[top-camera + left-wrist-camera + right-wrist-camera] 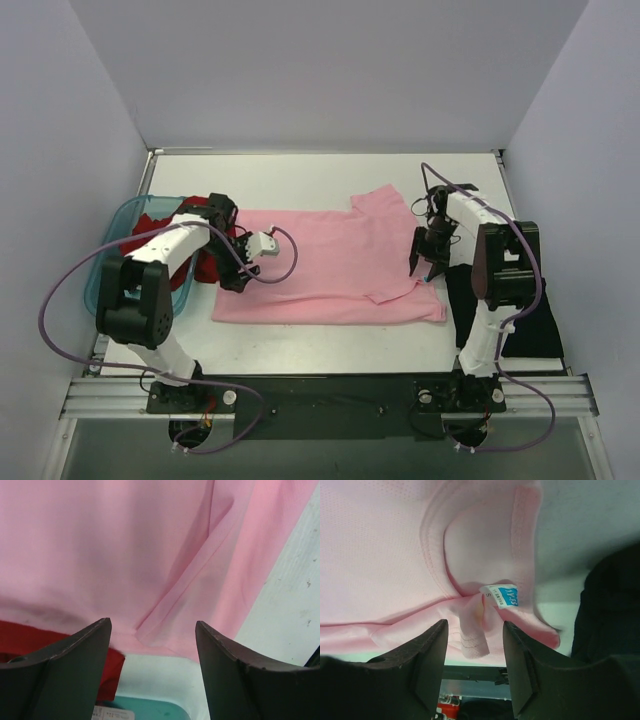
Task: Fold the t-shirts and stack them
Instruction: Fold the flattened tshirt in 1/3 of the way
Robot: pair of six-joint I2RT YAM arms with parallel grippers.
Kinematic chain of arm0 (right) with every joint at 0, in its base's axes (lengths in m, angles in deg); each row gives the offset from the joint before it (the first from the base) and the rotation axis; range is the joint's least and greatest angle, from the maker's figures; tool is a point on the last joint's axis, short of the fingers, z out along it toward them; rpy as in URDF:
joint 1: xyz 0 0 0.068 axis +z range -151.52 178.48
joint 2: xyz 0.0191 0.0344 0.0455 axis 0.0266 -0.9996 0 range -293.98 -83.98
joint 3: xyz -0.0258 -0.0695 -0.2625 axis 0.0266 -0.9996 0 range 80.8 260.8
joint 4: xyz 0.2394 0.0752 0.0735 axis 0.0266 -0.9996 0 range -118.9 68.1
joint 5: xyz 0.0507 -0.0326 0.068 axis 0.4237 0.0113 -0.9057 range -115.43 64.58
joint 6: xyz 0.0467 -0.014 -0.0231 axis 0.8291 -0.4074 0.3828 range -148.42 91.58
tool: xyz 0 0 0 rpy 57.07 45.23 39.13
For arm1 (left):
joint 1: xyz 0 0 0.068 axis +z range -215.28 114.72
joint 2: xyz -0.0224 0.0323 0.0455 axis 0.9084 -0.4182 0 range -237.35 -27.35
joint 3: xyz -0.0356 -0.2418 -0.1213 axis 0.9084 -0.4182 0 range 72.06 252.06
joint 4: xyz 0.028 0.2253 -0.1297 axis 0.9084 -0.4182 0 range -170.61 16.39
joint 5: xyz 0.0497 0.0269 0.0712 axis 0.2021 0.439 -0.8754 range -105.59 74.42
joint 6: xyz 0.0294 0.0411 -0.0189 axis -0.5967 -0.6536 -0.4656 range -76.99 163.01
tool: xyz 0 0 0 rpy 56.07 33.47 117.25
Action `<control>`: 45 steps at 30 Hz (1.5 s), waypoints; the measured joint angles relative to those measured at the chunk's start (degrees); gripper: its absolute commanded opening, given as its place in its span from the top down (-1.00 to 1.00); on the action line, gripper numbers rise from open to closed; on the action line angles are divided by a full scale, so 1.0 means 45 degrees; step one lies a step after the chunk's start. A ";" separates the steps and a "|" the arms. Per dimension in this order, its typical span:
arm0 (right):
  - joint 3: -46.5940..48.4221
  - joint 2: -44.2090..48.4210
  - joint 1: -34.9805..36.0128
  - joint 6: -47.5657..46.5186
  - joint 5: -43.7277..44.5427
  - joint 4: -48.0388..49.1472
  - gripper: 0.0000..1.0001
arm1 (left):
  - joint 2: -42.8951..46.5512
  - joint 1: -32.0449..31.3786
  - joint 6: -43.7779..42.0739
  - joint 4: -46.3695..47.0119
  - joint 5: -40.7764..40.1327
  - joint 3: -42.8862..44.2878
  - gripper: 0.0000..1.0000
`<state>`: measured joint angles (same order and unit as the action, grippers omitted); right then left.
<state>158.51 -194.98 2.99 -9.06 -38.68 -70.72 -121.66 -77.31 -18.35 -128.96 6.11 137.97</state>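
The light pink t-shirt (330, 265) lies partly folded in the middle of the table. My left gripper (236, 276) is open just above its left edge; in the left wrist view the pink cloth (125, 545) fills the frame beyond the open left gripper (152, 630). My right gripper (425, 265) is open at the shirt's right edge, by the collar. In the right wrist view a small fold of pink cloth (472, 635) and the collar label (502, 596) sit between the spread jaws of the right gripper (475, 630). The dark red t-shirt (150, 225) lies in the bin. The black t-shirt (525, 315) lies at the right.
The translucent teal plastic bin (100, 275) stands at the table's left edge, its rim also in the left wrist view (150, 710). White walls close the table at the back and sides. The black shirt shows in the right wrist view (610, 610).
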 measured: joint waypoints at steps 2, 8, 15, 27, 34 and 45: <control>0.0000 -0.0180 0.0029 0.0039 -0.0083 0.0068 0.27 | -0.0437 -0.0015 -0.0364 0.0087 0.0039 0.0005 -0.40; -0.0015 -0.0238 0.0102 0.0063 -0.0282 0.0194 0.45 | -0.1705 0.0024 -0.1880 -0.0228 0.0053 0.0010 -0.21; -0.0073 -0.0316 0.0102 0.0058 -0.0486 0.0306 1.00 | -0.1904 0.0034 -0.2560 -0.0850 0.0029 0.0185 1.00; 0.0107 -0.0374 -0.0189 0.0015 -0.0505 0.0398 1.00 | -0.1817 0.0729 -0.1049 -0.0816 -0.0656 0.0665 1.00; 0.0165 -0.0151 -0.0248 -0.0117 -0.0612 0.0529 1.00 | -0.1715 0.0792 -0.0092 -0.0092 -0.1292 0.0641 1.00; 0.0641 -0.0170 -0.0253 -0.0413 -0.0549 0.0967 0.80 | -0.1710 0.0699 0.0816 0.0622 -0.1661 0.0447 0.29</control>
<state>161.40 -195.75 1.85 -10.92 -41.15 -66.37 -129.35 -74.17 -14.68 -126.17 -1.37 139.98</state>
